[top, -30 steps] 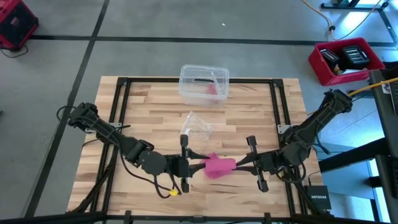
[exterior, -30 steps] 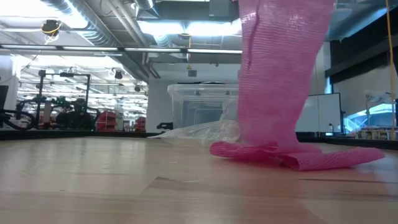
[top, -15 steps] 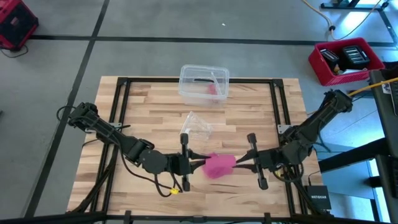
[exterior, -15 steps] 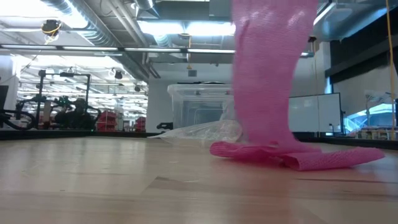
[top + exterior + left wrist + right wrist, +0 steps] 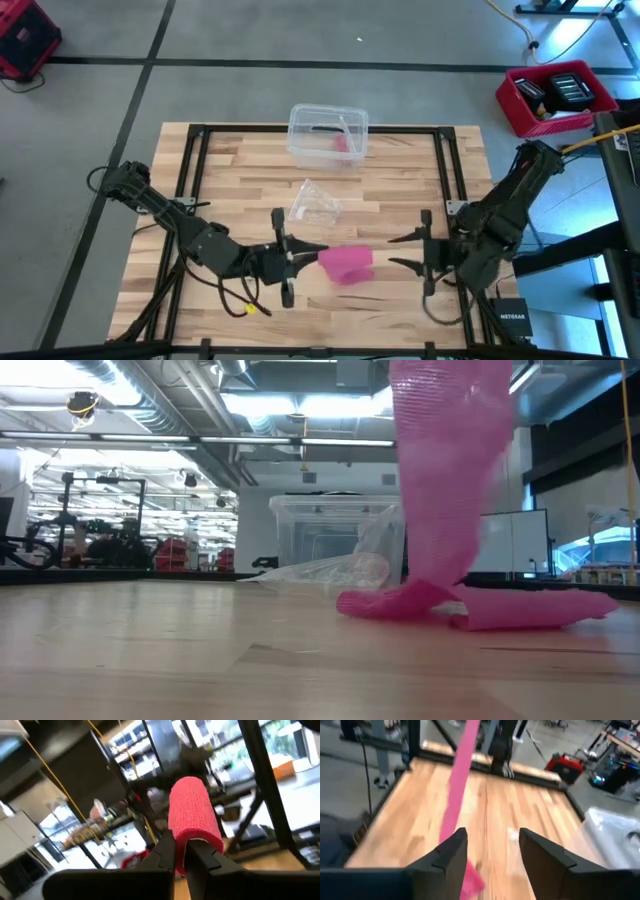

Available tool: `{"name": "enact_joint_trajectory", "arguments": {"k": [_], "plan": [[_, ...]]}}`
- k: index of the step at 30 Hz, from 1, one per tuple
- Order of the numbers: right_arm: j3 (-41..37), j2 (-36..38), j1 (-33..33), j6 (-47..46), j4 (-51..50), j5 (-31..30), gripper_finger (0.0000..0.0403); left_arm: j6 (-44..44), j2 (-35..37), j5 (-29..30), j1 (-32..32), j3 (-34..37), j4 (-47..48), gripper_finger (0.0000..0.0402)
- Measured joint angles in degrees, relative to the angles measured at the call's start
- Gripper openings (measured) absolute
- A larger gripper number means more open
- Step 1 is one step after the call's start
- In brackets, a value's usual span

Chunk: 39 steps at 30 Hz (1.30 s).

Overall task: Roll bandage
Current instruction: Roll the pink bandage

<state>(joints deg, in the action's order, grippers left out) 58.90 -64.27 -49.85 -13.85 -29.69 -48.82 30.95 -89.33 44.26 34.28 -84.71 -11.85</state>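
Note:
The pink bandage (image 5: 345, 264) sits near the table's front middle, held up at one end by my left gripper (image 5: 308, 256), which is shut on it. In the left wrist view its rolled part (image 5: 194, 812) stands just past the fingertips. In the low view the band (image 5: 450, 470) hangs down, and its loose end (image 5: 520, 607) lies in folds on the wood. My right gripper (image 5: 392, 252) stands open to the right of the bandage, touching nothing. In its wrist view the pink strip (image 5: 459, 795) hangs ahead of the open fingers. My left gripper pinches the bandage's rolled end (image 5: 186, 842) between its two fingers (image 5: 167, 852). The fingers come roughly level from the table's left. The roll is lifted clear, the band hangs slack below it, and its free end (image 5: 400, 603) rests on the table.
A clear plastic box (image 5: 328, 135) stands at the far middle of the table. A crumpled clear wrapper (image 5: 315, 205) lies between it and the bandage. Black frame rails (image 5: 196, 190) run along both sides. A red bin (image 5: 555, 95) sits on the floor at the far right.
My right gripper has opened, let go of the bandage and drawn back toward the table's right edge. My left gripper has shifted a little toward the table's left with the bandage's upper end. The band hangs from it alone, and its lower folds stay on the table.

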Motion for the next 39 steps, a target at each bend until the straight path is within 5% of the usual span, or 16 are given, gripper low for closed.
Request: {"name": "enact_joint_trajectory", "arguments": {"k": [11,21,30,39], "plan": [[-24.63,-0.72,6.88,5.51,36.24,1.30,0.0186,3.50,0.23,-0.16,-1.06,-1.22,-4.05,0.0015],[-26.76,-1.24,13.60,8.31,46.68,22.78,0.0186,2.07,0.21,-0.58,-0.98,-1.25,-2.26,0.0016],[-26.25,-0.89,13.48,4.50,39.06,23.98,0.0186,1.95,0.21,-0.58,-0.96,-1.27,-2.25,0.0016],[-22.93,-0.35,10.61,-10.68,23.99,22.70,0.0186,16.71,0.95,6.70,-1.24,-1.38,-14.17,0.0017]]}}
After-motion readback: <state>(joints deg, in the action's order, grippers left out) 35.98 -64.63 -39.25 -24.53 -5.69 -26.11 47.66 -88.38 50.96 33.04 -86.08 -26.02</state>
